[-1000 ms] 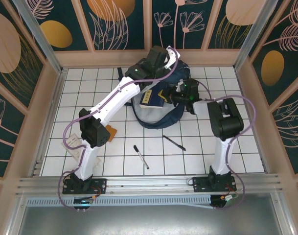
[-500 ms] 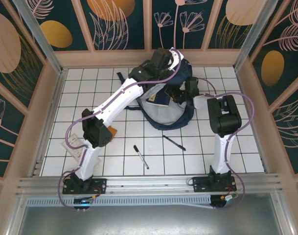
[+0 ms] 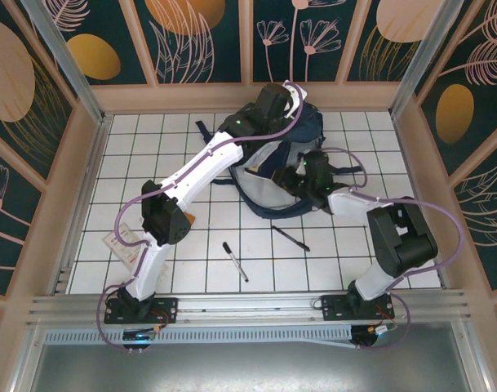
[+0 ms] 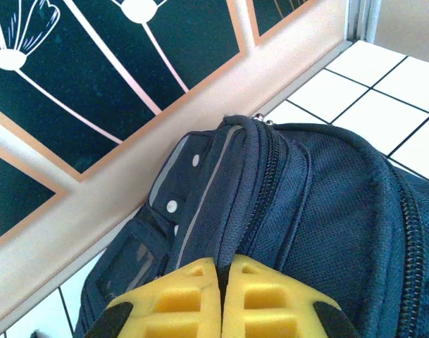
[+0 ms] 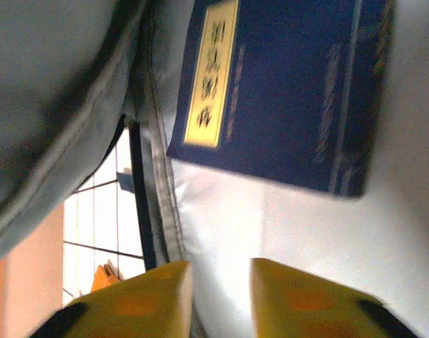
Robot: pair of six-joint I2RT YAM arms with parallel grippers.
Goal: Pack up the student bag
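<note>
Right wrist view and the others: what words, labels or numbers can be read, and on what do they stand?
On the blue notebook, the yellow label: dark characters, too blurred to read.
Faint print lines on the same cover: unreadable.
On the student bag: no lettering visible.

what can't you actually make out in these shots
Yellow label on the notebook: right wrist view, blurred, text unreadable.
Inside of the student bag: top view, left arm and right arm cover the opening.
Whether the left hand pinches fabric: left wrist view, its tips meet at the bag's seam.
Pale flat item beside the left arm: top view, too small to identify.
</note>
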